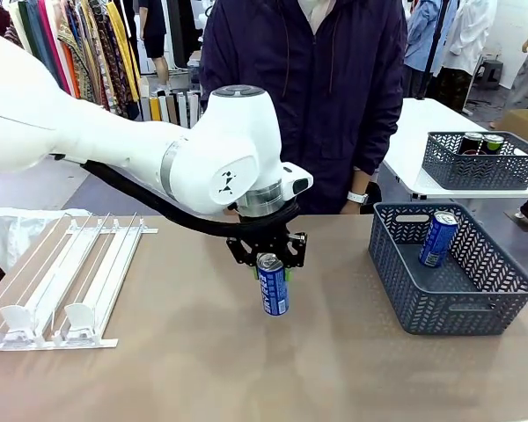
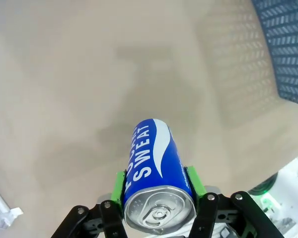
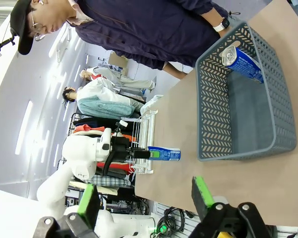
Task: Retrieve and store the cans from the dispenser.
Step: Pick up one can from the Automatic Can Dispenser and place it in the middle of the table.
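Left wrist view reads the blue can's (image 2: pixel 154 163) print, "SWEAT", unreadable from the front, with green pads (image 2: pixel 120 184) pressed on both sides. Front view shows the left gripper (image 1: pixel 270 264) pointing down mid-table, can clamped upright (bottom apparently just above the surface). A second can (image 1: pixel 438 238) leans in the grey basket (image 1: pixel 422 312). Right gripper (image 3: pixel 145 196) jaws stand wide apart. Dispenser (image 1: pixel 66 281) lies far left, its left end cut off.

Dispenser (image 1: pixel 66 281) left, held can (image 1: pixel 272 286) mid-table, basket (image 1: pixel 453 303) right.
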Tool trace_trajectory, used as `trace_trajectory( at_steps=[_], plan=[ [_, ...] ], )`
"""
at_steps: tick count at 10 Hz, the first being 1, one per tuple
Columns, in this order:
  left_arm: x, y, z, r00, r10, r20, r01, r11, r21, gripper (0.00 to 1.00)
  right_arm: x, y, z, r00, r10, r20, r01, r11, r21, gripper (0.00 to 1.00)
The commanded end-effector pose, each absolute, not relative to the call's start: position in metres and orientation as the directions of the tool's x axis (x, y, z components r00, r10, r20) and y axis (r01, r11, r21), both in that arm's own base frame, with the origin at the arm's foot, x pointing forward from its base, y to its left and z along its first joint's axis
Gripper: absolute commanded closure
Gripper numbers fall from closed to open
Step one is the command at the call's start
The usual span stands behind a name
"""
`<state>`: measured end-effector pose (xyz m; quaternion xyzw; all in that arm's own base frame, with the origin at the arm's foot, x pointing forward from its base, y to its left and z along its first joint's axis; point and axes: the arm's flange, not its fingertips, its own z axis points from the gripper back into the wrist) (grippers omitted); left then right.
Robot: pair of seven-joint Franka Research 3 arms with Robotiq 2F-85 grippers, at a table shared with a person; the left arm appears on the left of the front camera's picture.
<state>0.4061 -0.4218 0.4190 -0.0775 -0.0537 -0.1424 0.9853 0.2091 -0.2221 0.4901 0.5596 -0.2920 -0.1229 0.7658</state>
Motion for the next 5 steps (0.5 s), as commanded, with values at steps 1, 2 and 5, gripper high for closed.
trace_trajectory(
  at_steps=[1, 2, 5],
  plan=[
    [0.3907, -0.4264, 0.4377, 0.943, -0.303, 0.137, 0.324, 0.930, -0.175, 1.00, 0.2106, -0.2236, 0.4926, 0.790, -0.514, 0.334, -0.172, 0.337, 0.926, 0.00],
    [0.3907, -0.4264, 0.4377, 0.943, -0.303, 0.137, 0.324, 0.930, -0.175, 1.00, 0.2106, -0.2236, 0.4926, 0.790, -0.514, 0.334, -0.172, 0.337, 0.926, 0.00],
    [0.3907, -0.4264, 0.4377, 0.943, -0.303, 0.137, 0.324, 0.930, -0.175, 1.00, 0.2106, -0.2236, 0.4926, 0.790, -0.514, 0.334, -0.172, 0.337, 0.926, 0.00]
  ],
)
